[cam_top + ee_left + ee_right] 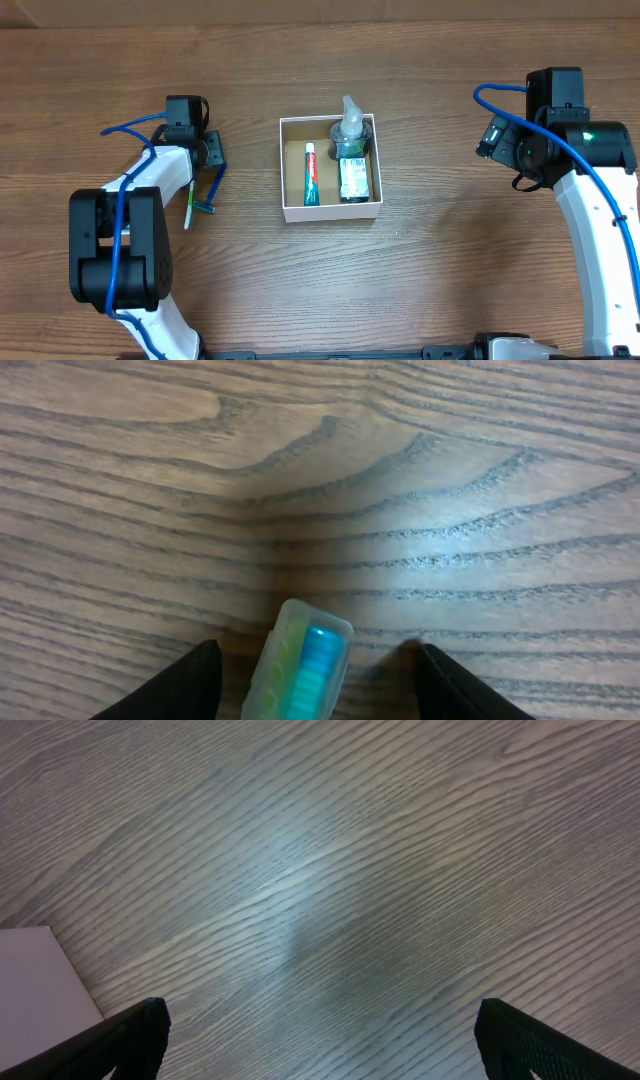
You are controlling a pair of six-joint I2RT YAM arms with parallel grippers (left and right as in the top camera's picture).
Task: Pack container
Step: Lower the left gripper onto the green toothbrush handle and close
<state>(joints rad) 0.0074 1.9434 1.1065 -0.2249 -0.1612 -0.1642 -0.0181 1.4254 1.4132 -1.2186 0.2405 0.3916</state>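
The container (292, 180), a small square box with white walls and a brown floor, sits mid-table. Inside lie a toothpaste tube (310, 173) on the left, a dark green-labelled bottle (352, 178) on the right and a clear-capped bottle (350, 128) at the back. A toothbrush (190, 203) with a clear head cap lies on the table left of the box. My left gripper (208, 165) is open over it; the capped head (300, 675) lies between the fingers, untouched. My right gripper (492, 137) is open and empty, right of the box.
The wooden table (430, 260) surrounds the box on all sides. A white corner of the container's wall (35, 980) shows at the left edge of the right wrist view. Blue cables run along both arms.
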